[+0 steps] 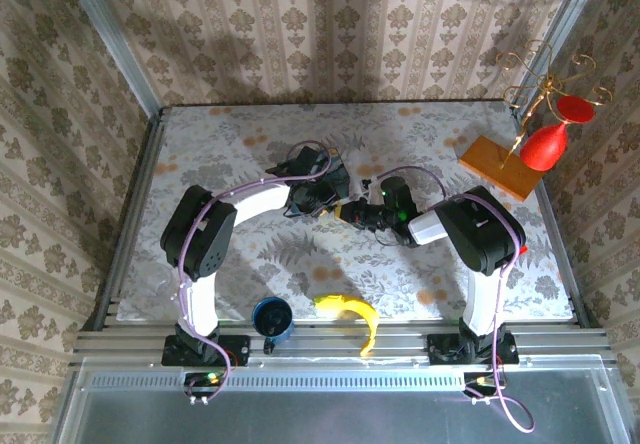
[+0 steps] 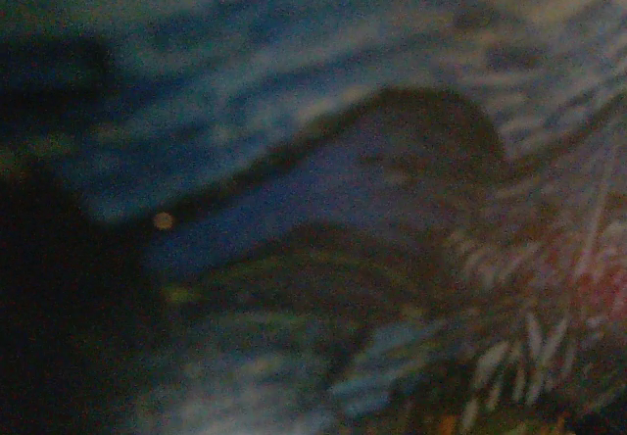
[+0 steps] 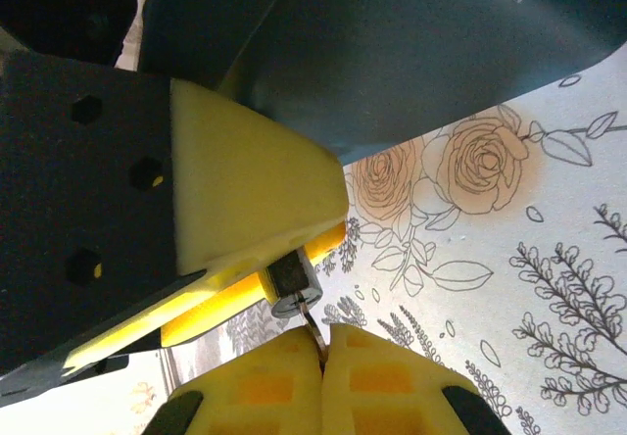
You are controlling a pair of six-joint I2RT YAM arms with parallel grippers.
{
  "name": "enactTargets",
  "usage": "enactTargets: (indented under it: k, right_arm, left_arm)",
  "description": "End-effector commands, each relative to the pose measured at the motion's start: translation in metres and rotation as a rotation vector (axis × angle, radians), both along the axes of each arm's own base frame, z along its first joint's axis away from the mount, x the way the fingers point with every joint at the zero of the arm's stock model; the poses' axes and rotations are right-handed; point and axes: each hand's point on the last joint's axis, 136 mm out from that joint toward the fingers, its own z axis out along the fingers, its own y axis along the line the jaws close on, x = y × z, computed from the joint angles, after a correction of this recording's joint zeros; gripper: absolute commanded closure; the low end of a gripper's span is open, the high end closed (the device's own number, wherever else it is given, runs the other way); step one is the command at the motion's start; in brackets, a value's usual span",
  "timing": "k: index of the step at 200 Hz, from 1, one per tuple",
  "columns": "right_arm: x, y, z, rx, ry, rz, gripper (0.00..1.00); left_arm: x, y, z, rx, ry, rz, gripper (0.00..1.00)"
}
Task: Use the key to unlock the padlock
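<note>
**Two arms meet mid-table, key at the padlock**

We see both arms bent inward from their bases with elbows out. The left gripper (image 1: 328, 200) and the right gripper (image 1: 362, 214) face each other nose to nose above the middle of the table (image 1: 200, 144).

In the right wrist view, the right gripper's fingertips press together on the thin key (image 3: 315, 329). The key's tip touches the end of the padlock (image 3: 292, 283), a small dark lump that looks pinched between the left gripper's yellow fingers (image 3: 245, 190).

The left wrist camera sits very close to the blue painted tin (image 2: 294, 180), which is blurred. We cannot tell whether it is closed or what it holds.

A blue cup (image 1: 272, 316) stands at the near edge, just beside a banana (image 1: 350, 312). The cup's inside is dark, so we cannot tell its contents.
</note>
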Motion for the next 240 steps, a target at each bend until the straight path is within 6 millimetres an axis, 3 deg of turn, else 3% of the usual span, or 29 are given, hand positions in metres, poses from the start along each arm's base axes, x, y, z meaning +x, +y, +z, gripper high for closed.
enactTargets:
  k: [1, 64, 117, 163, 211, 240]
  right_arm:
    - [0.051, -0.015, 0.066, 0.073, -0.259, -0.215, 1.00]
    - [0.067, -0.026, 0.068, 0.226, -0.268, -0.362, 1.00]
    - [0.074, -0.028, 0.067, 0.188, -0.263, -0.400, 1.00]
    - [0.058, -0.035, 0.049, 0.054, -0.221, -0.385, 0.86]
    - [0.030, -0.045, 0.025, -0.052, -0.165, -0.338, 0.59]
    - [0.012, -0.050, 0.021, -0.077, -0.151, -0.313, 0.49]
  left_arm:
    - [-0.058, -0.023, -0.012, -0.043, 0.183, -0.131, 1.00]
    - [-0.064, -0.030, -0.016, -0.057, 0.192, -0.150, 1.00]
    - [-0.069, -0.034, -0.016, -0.063, 0.196, -0.169, 1.00]
    - [-0.061, -0.025, -0.019, -0.069, 0.186, -0.114, 1.00]
    - [-0.048, -0.011, -0.017, -0.048, 0.153, -0.058, 1.00]
    - [-0.043, -0.003, -0.020, -0.029, 0.149, -0.033, 1.00]
